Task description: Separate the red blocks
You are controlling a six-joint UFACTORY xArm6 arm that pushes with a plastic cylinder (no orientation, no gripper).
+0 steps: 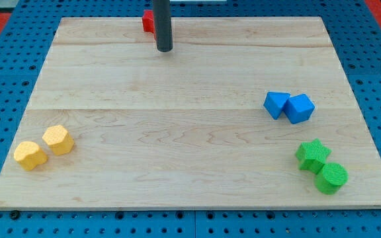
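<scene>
A red block point(148, 22) sits at the board's top edge, partly hidden behind my dark rod; its shape cannot be made out, and whether it is one block or two cannot be told. My tip point(164, 49) rests on the board just below and to the right of the red block, close to it.
Two blue blocks point(289, 106) touch each other at the view's right. A green star point(312, 155) and a green cylinder point(331, 178) lie at the bottom right. Two yellow blocks point(43, 147) lie at the bottom left. The wooden board point(177, 132) lies on a blue pegboard.
</scene>
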